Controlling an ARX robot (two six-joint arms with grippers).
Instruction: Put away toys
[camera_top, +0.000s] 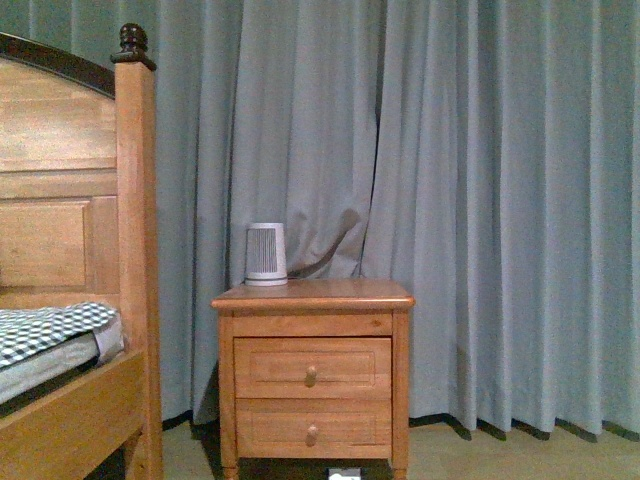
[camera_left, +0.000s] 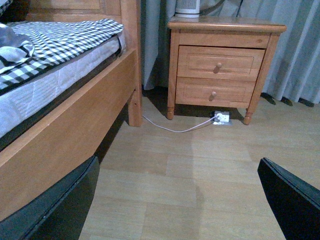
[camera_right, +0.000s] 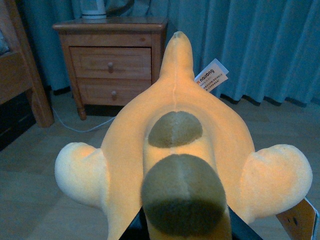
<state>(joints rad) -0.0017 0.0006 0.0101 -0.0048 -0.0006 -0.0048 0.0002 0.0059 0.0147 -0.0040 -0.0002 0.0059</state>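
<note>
In the right wrist view the orange-yellow plush animal (camera_right: 175, 115) fills the picture, with two olive-brown patches, two pale rounded limbs and a white tag. My right gripper (camera_right: 181, 232) is shut on it at its near end and holds it above the floor, facing the nightstand. In the left wrist view my left gripper (camera_left: 180, 200) is open and empty, its dark fingers (camera_left: 60, 210) wide apart low over the wooden floor. Neither arm nor the plush shows in the front view.
A wooden two-drawer nightstand (camera_top: 312, 375) stands against grey-blue curtains (camera_top: 480, 200) with a white ribbed device (camera_top: 266, 254) on top. A wooden bed (camera_top: 70, 300) with checked bedding (camera_left: 65, 37) is at the left. A white cable and plug (camera_left: 220, 118) lie under the nightstand.
</note>
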